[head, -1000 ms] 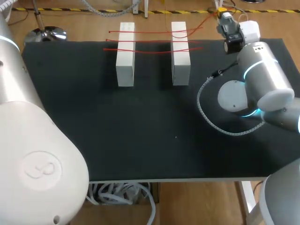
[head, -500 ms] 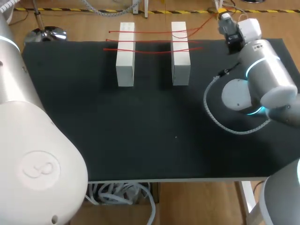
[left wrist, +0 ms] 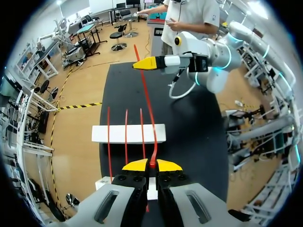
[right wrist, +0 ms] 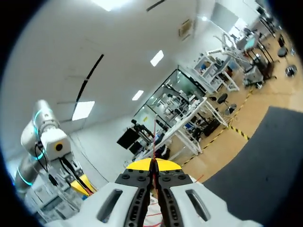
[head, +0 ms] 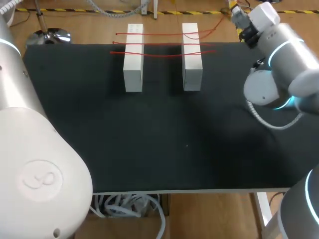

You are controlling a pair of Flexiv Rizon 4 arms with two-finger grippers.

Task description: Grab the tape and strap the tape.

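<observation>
- Jaws of the left gripper (left wrist: 151, 165) are pinched together on one end of a red tape strand (left wrist: 147, 106); those of the right gripper (right wrist: 152, 165) are nipped just as tightly on the same thin strand, which runs on ahead of its yellow tips
- Black table (head: 149, 144) spans most of the head view
- Left arm (head: 30, 149) fills the head view's left side with its white casing; right arm (head: 284, 55) comes in from the right, its wrist above the table's far right corner
- Two white blocks, the left block (head: 133, 62) and the right block (head: 192, 62), stand side by side near the table's far edge with a gap between them
- Seen from the left wrist, the held strand is stretched from the left gripper, over the block ahead of it, up to the right gripper and a little past its tips, well above the table
- Three laid strands (left wrist: 125, 130) of the same red tape lie across both blocks, just beside the held one and roughly parallel to it
</observation>
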